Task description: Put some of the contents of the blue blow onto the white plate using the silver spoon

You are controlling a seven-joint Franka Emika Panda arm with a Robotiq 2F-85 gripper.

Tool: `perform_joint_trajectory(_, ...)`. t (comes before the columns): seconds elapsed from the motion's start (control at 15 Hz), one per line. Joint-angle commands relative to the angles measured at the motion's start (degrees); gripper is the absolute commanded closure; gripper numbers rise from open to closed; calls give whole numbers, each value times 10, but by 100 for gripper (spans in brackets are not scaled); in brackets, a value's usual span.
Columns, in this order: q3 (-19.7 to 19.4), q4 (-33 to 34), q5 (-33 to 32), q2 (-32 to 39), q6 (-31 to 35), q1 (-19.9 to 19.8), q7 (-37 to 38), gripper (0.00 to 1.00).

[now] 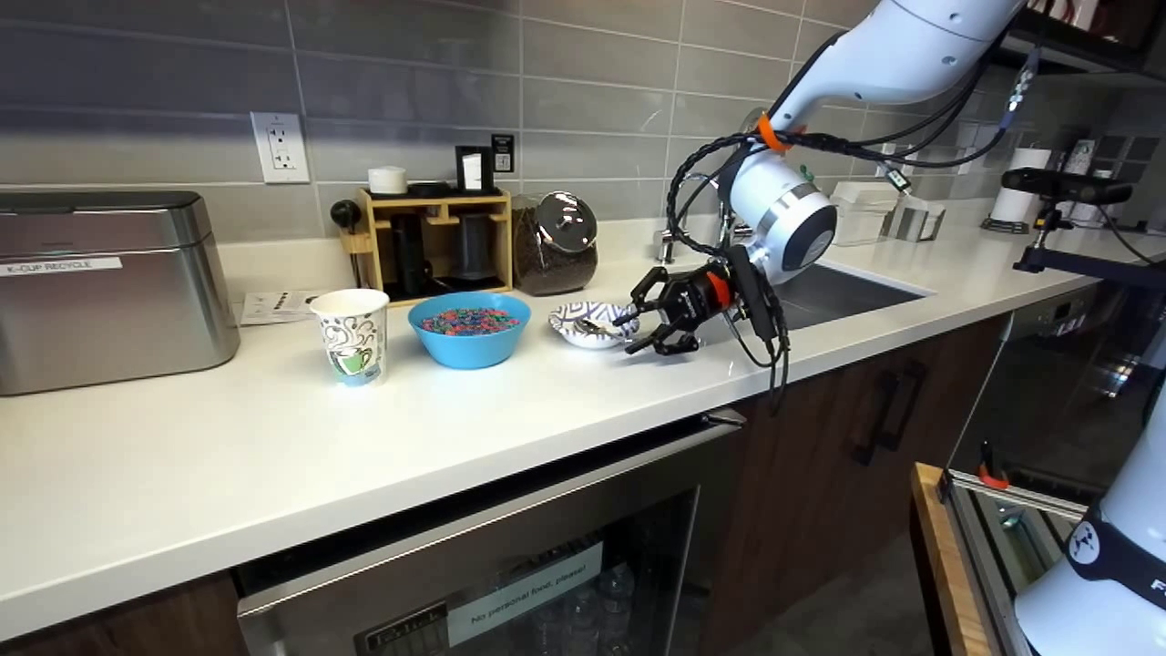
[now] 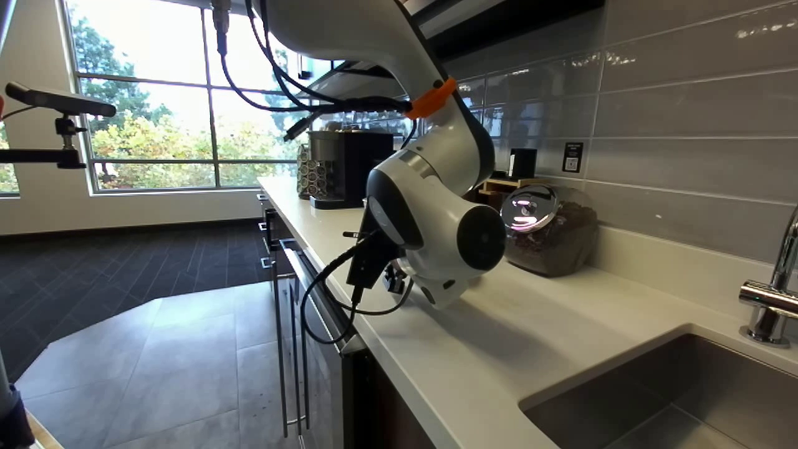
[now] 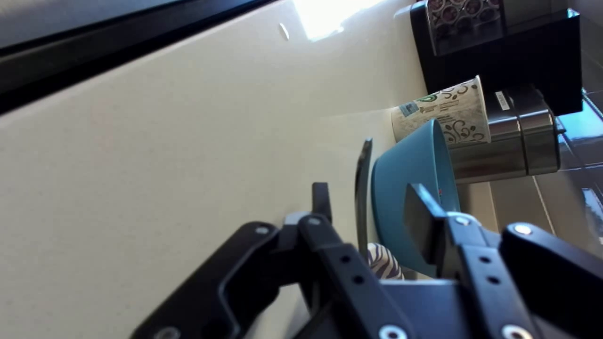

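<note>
Gripper (image 3: 370, 206) poised, fingers standing apart, nothing gripped between them, and everything hung on one line! In the wrist view the silver spoon (image 3: 361, 197) showed right in the gap between my fingertips, its long axis running nearly along my fingers rather than across them, bare space on either side. Whether it lay truly between the pads or a touch beyond, I couldn't tell. In an exterior view the shallow white dish (image 1: 567, 317) with its bluish pattern sat just beside my fingertips, on the side toward the blue bowl (image 1: 469, 351), and a glint of grey metal lay in it: the spoon's other part, I judged. So the call, as I read it, was a plain opening away from the handle on both sides. And how did that handle look? Slim, dark grey, softly curved, narrowing at its far end, its near end lost behind my fingers. Past the dish, the bowl held its tiny pink and blue pieces (image 1: 471, 321).
</note>
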Motion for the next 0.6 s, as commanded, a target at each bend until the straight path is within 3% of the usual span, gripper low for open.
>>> perform_joint_trajectory(0.0, -11, -5, -31, -16, -1, 6, 19, 23)
perform_joint_trajectory(0.2, -22, -30, -114, -72, 53, 24, 78, 1)
perform_joint_trajectory(0.53, 10, -67, -260, -219, 236, 70, 234, 0)
